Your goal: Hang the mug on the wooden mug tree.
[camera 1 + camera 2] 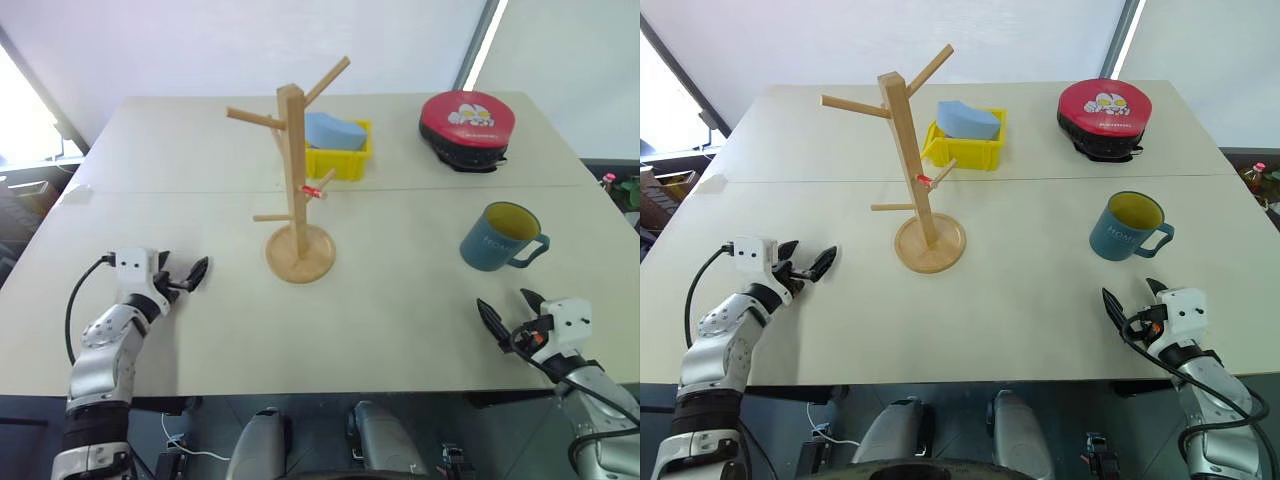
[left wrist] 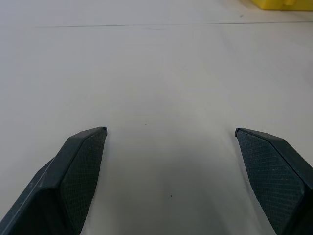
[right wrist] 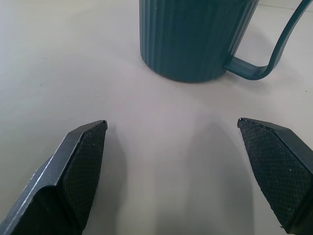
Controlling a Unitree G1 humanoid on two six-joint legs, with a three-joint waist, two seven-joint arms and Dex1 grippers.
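I see both grippers spread wide and empty — right gripper (image 1: 510, 313) near the mug (image 1: 498, 238), left gripper (image 1: 185, 272) beside the wooden mug tree (image 1: 296, 180).

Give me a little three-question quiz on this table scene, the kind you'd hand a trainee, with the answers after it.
1. True or false: the mug already hangs on the wooden mug tree.
2. Which gripper is nearer the mug: A) left gripper, B) right gripper?
3. What lies in the yellow bin behind the tree?

Key
1. False. The mug stands upright on the table, apart from the tree, its handle toward the robot's right.
2. B. The right gripper, jaws open, sits just short of the mug; the left gripper, also open, rests far across the table.
3. A light blue block.
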